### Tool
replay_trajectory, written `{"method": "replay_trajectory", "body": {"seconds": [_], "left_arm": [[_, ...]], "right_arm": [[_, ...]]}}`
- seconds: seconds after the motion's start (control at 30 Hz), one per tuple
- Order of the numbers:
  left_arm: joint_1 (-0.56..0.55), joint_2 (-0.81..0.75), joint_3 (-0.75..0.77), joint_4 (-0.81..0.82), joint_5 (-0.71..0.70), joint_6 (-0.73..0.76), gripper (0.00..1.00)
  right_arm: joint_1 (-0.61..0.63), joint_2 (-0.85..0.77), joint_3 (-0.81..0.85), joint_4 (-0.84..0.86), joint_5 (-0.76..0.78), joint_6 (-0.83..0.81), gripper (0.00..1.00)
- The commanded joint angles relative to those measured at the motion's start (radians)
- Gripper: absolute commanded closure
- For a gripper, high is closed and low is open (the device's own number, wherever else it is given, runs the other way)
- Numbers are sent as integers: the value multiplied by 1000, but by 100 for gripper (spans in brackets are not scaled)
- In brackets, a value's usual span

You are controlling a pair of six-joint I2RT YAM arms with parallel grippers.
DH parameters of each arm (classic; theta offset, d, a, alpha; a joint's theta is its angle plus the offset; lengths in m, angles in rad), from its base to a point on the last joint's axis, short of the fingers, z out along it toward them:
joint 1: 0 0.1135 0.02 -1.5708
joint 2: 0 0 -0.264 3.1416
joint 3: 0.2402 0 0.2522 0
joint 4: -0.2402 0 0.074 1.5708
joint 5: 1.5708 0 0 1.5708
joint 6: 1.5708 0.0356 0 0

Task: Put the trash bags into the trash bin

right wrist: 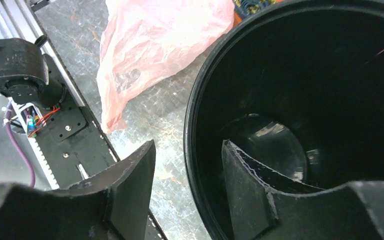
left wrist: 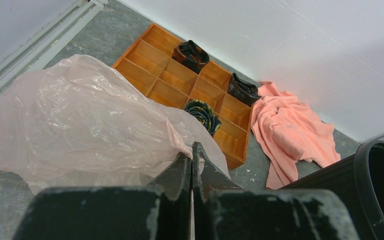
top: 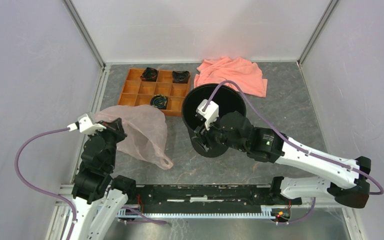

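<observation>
Near edge, left side: left end effector (left wrist: 192,152) pinched tight on a fold of the trash bag (left wrist: 80,115). Bag pale pink, translucent, wrinkled, hanging puffed from the gripper above the desk (top: 290,110). It is left of the trash bin (right wrist: 192,105), near it but apart.

Right side: right end effector (right wrist: 189,143) spread wide, straddling the bin's near rim, one finger inside, one outside. Cannot tell if either touches the wall. Bin upright, its glossy floor showing.

Beyond the bag: orange compartment tray (top: 140,92) just beside the bin, three dark bundles (top: 159,102) in separate cells.

Farthest: salmon cloth (top: 235,72), rumpled, behind the bin by the back wall.
</observation>
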Motion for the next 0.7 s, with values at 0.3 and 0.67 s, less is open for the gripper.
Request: {"method": "replay_trajectory", "body": {"seconds": [0.3,0.67], "left_arm": [[3,-22,6,7,-47,12,98],[3,-29,4,7,-57,10,98]], "right_arm": [[98,90,240,112,-136,-20,30],[346,433,260,22,266,-24,25]]}}
